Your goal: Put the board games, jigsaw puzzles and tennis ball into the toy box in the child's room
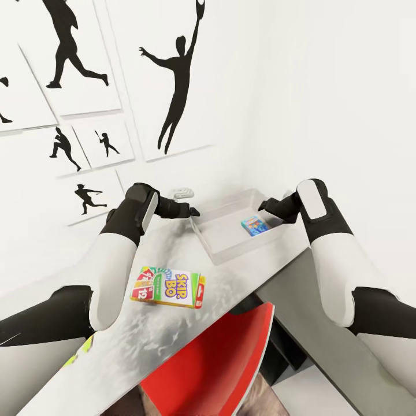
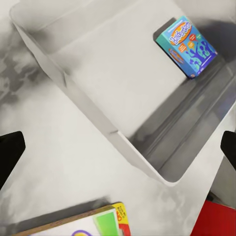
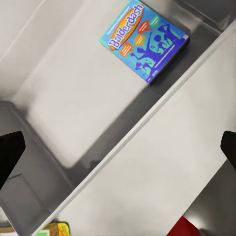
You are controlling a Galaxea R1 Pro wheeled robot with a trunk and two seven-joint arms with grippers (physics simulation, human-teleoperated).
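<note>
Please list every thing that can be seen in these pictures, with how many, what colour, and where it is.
toy box: one, light grey, on the table near the wall corner.
Balderdash game: one, blue, inside the toy box by one wall.
Skip-Bo game: one, green, white and red, flat on the table, outside the box.
table: one, pale top.
chair: one, red, at the table's near edge.
pictures: several, black silhouettes on white, on the wall.
left gripper: one, black, above the table beside the box, fingers apart.
right gripper: one, black, over the box, fingers apart.
</note>
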